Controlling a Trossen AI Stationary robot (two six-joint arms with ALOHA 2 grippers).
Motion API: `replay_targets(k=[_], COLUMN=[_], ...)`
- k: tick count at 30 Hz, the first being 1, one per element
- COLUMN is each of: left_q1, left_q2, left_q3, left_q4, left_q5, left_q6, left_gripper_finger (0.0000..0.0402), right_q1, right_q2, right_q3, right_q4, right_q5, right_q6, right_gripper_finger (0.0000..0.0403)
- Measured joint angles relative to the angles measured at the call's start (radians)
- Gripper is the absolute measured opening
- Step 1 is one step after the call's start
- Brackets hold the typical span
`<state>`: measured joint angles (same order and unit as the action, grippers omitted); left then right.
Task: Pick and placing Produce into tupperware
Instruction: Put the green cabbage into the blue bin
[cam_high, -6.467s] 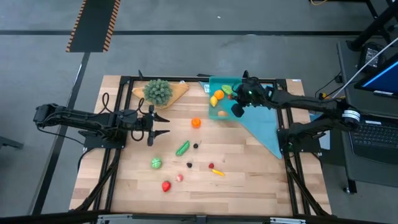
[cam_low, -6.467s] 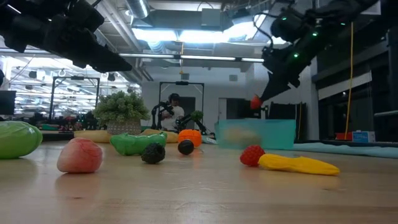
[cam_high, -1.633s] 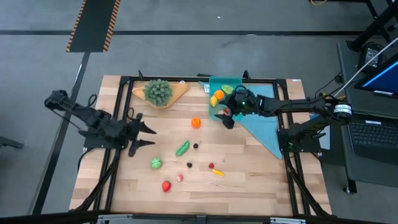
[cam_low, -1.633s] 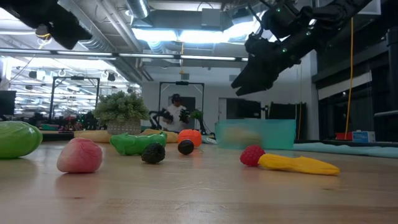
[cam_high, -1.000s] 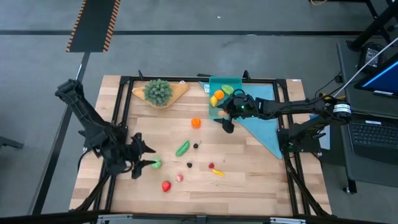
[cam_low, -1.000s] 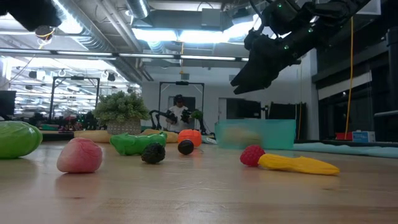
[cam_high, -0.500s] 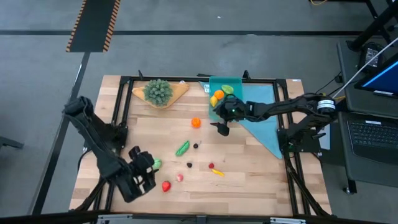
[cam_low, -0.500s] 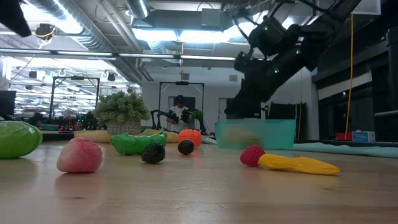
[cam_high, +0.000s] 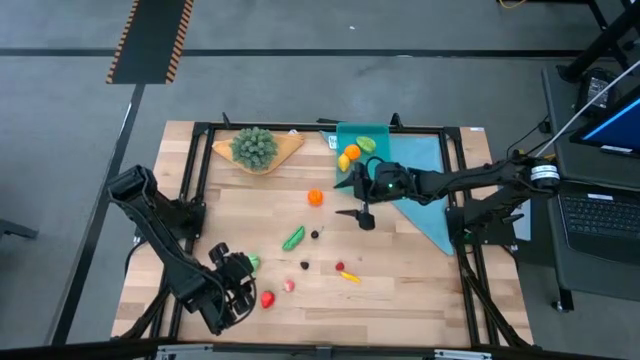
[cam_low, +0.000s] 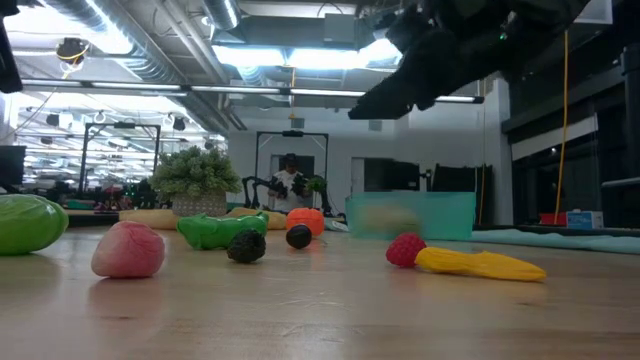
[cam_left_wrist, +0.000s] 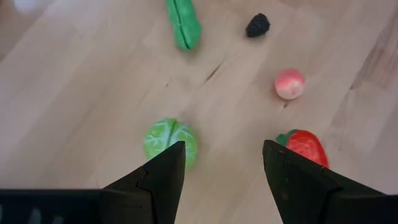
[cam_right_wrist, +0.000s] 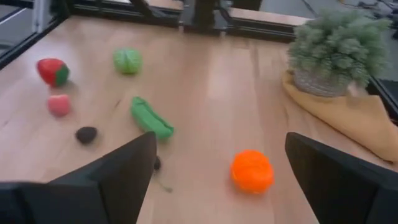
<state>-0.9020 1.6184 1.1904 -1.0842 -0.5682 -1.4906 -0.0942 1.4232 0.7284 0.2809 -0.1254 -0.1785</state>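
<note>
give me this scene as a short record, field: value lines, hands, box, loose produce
left hand: open, over the table's near left part, above the green cabbage and red strawberry
right hand: open, over mid-table, beside the tupperware
tupperware: teal box at the far edge, holding orange, yellow and green pieces
light-blue cloth: under and beside the box
loose produce: orange piece, green pea pod, yellow piece, pink peach, dark berry
plant: on a tan board, far left
</note>
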Motion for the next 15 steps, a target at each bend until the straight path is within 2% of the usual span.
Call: replay_targets(k=[6,15], left_q1=[0.000,0.000], left_q2=[0.000,0.000], left_q3=[0.000,0.000], left_q4=[0.029,0.027], left_q5=[0.002,0.002], left_q6=[0.000,0.000], left_gripper_finger=[0.0206,0.0206], right_q1=[0.045,0.052], right_q2=[0.000,0.000], right_q3=[0.000,0.000], right_q4=[0.002,0.049], right_q5=[0.000,0.001], right_q6=[-0.013,-0.014], right_gripper_finger=[0.0355,0.0355])
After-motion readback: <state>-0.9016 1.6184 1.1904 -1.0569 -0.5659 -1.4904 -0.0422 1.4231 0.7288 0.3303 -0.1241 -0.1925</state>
